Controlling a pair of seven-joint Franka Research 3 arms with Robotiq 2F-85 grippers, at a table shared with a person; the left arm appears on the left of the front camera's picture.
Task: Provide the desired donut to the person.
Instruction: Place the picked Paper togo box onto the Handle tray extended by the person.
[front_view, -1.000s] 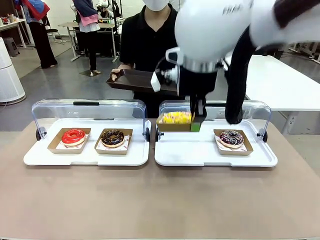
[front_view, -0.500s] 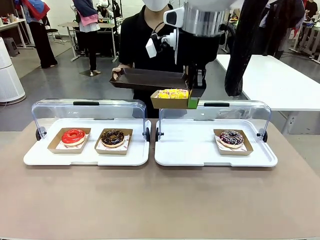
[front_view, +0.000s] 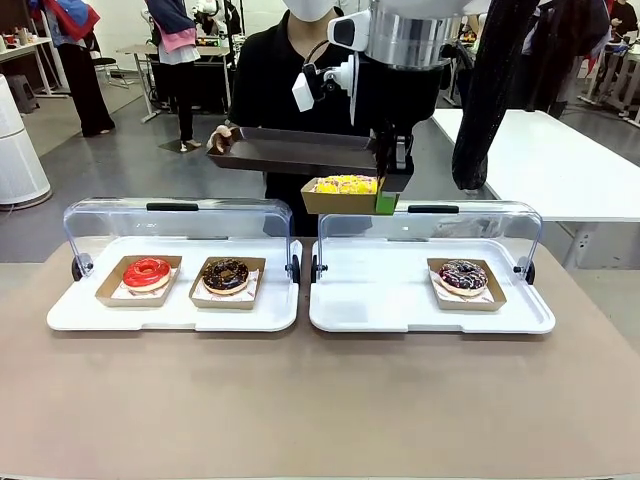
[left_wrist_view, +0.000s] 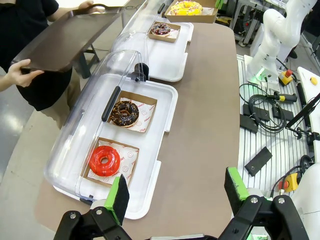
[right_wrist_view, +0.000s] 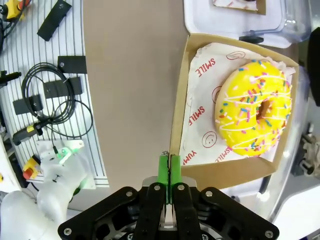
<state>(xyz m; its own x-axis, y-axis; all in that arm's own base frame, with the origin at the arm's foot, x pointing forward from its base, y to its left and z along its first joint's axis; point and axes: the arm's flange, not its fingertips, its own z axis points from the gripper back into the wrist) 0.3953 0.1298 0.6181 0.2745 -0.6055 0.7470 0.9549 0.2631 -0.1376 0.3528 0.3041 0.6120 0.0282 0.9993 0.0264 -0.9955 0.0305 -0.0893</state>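
Raised since a second ago: the yellow donut (front_view: 347, 185) in its cardboard box (front_view: 340, 204), then low over the right-hand white tray, now above the lid line. Over the last half-second little has changed, save that the serving tray (front_view: 290, 152) has shifted slightly left.

1. Left gripper (left_wrist_view: 176, 192): jaws spread wide, holding nothing, near the tabletop's left edge.
2. Left white tray (front_view: 170, 322), far-left part of the tabletop (front_view: 320, 400), clear lid (front_view: 175, 225) tipped back: red donut (front_view: 147, 272) and chocolate donut (front_view: 226, 274), each boxed.
3. Person (front_view: 280, 70), beyond the far edge, holding the dark serving tray level in both hands.
4. Right gripper (front_view: 388, 203): pads pressed together on the box's wall, pinching it. The box hangs over the far edge, just below and in front of the serving tray's near rim.
5. Right white tray (front_view: 380, 295), far-right part: one dark sprinkled donut (front_view: 463, 275).

Step in hand, as judged: carrying the chosen donut to the person. The next move calls for holding the box still while the person brings the tray under it, then a level set-down before release. Held by one wall, the box could tip.

Surface: plain brown top. Room: open workshop, white table (front_view: 560, 160) at far right, people farther back at left.
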